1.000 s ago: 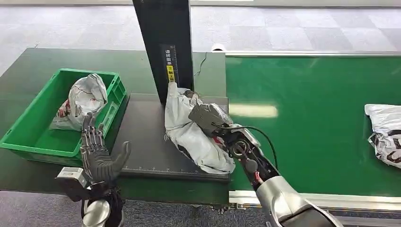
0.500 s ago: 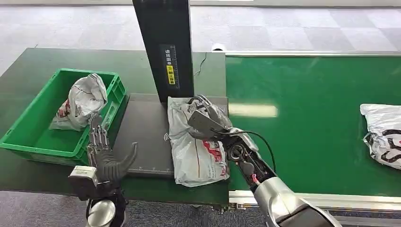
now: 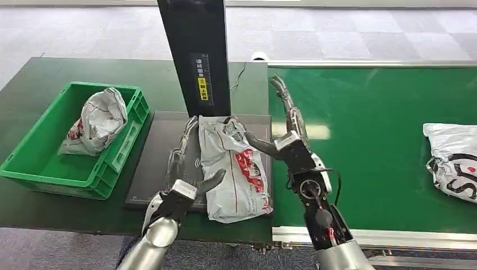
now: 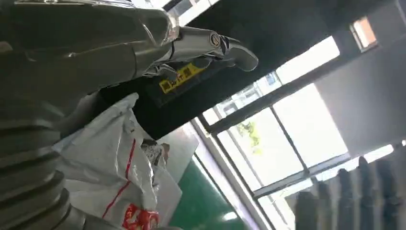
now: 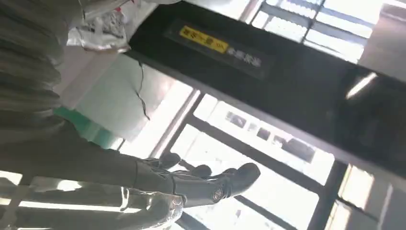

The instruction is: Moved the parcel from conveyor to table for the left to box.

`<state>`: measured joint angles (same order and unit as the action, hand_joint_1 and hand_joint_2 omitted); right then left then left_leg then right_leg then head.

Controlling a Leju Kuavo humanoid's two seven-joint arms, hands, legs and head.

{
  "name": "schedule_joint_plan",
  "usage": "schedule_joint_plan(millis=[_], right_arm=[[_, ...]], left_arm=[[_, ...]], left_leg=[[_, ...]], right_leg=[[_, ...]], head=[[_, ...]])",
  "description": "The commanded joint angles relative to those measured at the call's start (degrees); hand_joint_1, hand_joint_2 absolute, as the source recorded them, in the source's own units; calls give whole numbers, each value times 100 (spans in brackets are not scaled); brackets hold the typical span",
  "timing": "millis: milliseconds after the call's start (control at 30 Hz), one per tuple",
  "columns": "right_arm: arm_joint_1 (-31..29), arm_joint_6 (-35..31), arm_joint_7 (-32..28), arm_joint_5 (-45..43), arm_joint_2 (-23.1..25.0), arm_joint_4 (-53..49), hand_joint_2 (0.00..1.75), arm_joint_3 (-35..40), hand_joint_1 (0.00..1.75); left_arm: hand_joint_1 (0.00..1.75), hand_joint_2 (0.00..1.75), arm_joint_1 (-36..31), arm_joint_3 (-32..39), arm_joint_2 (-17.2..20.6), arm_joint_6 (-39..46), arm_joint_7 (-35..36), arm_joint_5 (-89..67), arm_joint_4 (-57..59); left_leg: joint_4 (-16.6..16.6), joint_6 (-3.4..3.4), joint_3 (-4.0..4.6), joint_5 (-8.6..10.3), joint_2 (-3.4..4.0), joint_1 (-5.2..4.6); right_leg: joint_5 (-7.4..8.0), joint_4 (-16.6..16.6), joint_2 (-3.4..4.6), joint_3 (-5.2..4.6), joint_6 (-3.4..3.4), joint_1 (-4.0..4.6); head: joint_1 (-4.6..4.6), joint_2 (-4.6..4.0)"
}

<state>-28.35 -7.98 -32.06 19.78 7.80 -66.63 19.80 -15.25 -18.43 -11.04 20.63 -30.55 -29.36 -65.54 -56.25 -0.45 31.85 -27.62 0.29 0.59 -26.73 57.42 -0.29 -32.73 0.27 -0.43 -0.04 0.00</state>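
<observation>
The parcel [image 3: 236,169], a grey-white bag with red print, lies flat on the black scale plate [image 3: 163,140] in front of the black post [image 3: 197,56]. My left hand [image 3: 188,163] is stretched out along the parcel's left side, fingers spread and blurred, its thumb over the bag's edge. My right hand [image 3: 284,129] stands open just right of the parcel, fingers pointing up and thumb toward the bag, holding nothing. The left wrist view shows the parcel [image 4: 119,158] below my extended fingers [image 4: 210,43]. In the right wrist view my fingers [image 5: 210,184] are spread, away from the parcel [image 5: 103,24].
A green box [image 3: 34,163] sits at the table's left and holds another parcel [image 3: 98,121]. The green conveyor [image 3: 365,146] runs to the right, with a further parcel [image 3: 453,157] at its right edge. A metal rail [image 3: 394,236] borders the conveyor's near side.
My right hand let go of the parcel and rose off it to the right. My left hand swung from the table's front left to the parcel's side. The conveyor parcel drifted left.
</observation>
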Motion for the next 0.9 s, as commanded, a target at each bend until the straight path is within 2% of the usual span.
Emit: schedule_joint_plan(millis=[33,133,267,600,667,733,900], right_arm=[[1186,158,-281,-514,-284,-1373,175,-366,0],[1227,134,-408,-539,-206,-1155,175,-266,0],[1204,140,-397,-535,-194,-1154,175,-255,0],[1195,177,-384,-587,-188,-1157,175,-277,0],[1260,244,-371,-633,-82,-1141,175,-260,0],[1316,351,-348,-662,48,-1138,175,-227,0],[1117,539,-295,-611,185,-818,175,-209,0]], left_arm=[[0,175,-1666,-682,-91,5,486,-1270,2910],[0,175,-1971,-795,-184,81,676,-1607,3497],[0,175,-1969,-792,-188,90,667,-1606,3508],[0,175,-2021,-869,-179,65,745,-1728,3618],[0,175,-2237,-1042,-229,-43,1012,-2052,3991],[0,175,-2456,-1132,-300,-511,1024,-2184,4443],[0,175,-2678,-1302,-352,-1074,1308,-2461,4913]], left_leg=[[11,1,-3,11,-49,3],[11,2,-6,11,-42,2],[6,2,-2,5,-8,0],[4,2,1,3,-2,0],[4,1,2,4,-4,1],[0,0,4,2,-6,2],[5,1,1,3,9,1]], right_leg=[[-3,-14,-45,20,-1,3],[-1,-14,-38,20,0,2],[2,-7,-9,8,0,0],[1,-3,-2,3,0,0],[2,-4,-4,4,-1,2],[-1,0,-6,2,-1,2],[5,-5,10,2,-1,2]], head=[[-2,0],[0,0],[0,0],[0,0],[-2,0],[0,0],[-2,0]])
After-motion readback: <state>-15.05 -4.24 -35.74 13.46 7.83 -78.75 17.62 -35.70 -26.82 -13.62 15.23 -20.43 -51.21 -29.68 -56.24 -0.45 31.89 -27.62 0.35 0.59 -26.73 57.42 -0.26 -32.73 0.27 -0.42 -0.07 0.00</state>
